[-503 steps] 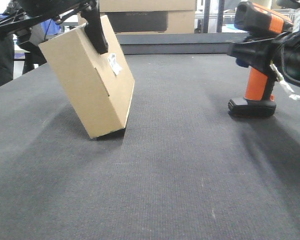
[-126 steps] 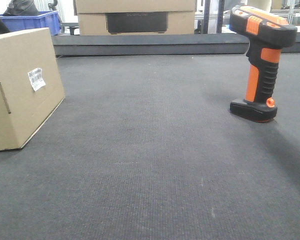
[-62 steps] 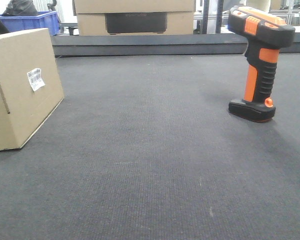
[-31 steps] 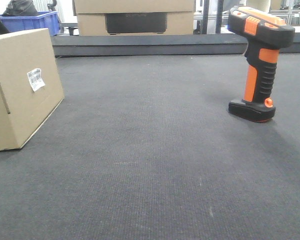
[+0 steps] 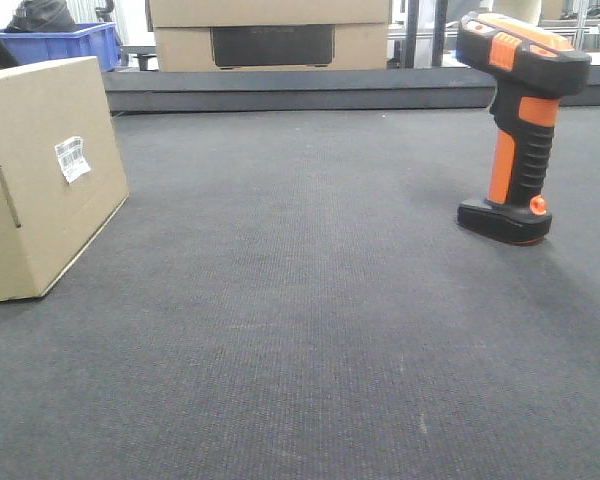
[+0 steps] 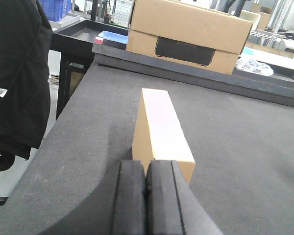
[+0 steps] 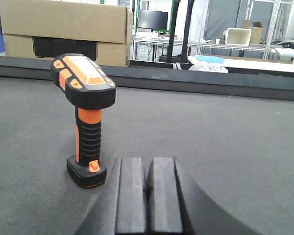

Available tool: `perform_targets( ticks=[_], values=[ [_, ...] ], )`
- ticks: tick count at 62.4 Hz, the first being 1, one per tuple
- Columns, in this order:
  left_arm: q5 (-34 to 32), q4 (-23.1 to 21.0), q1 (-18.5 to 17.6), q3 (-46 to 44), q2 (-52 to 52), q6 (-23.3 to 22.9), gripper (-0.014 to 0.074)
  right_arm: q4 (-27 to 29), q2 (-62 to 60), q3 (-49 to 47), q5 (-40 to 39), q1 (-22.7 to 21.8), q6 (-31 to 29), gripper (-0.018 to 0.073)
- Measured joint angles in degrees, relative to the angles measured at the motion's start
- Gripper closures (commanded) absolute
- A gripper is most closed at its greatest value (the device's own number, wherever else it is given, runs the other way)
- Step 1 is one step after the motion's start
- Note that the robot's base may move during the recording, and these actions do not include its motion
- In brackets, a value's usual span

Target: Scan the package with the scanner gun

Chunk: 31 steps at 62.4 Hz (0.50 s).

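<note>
Presently, package (image 5: pixel 42 175): rests on the dark mat (image 5: pixel 300 330) near its left edge, tilted a little, its white barcode label (image 5: pixel 71 158) on the face turned toward the middle of the mat.
Scanner gun (image 5: pixel 520 125): stands upright on its flat black foot near the right edge, well apart from the package, nothing holding it.
Left gripper (image 6: pixel 146 203): clenched on nothing, pads pressed together, well back from the package.
Right gripper (image 7: pixel 148 200): likewise closed and empty, well back from the scanner gun.
Background: stacked cardboard boxes (image 5: pixel 270 33) beyond the far edge.
Risk: the gun stands tall on a small foot, so a closed gripper nudging its handle could topple it.
Risk: an off-centre grasp could aim the head away from the label.
</note>
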Motion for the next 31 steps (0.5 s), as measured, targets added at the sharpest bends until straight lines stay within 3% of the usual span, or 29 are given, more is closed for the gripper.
perform_targets(
  ticks=[31],
  values=[
    [0.00,0.00,0.00,0.00,0.00,0.10,0.0694,0.60,0.00,0.00,-0.22,0.00,0.00,0.0724]
  ],
)
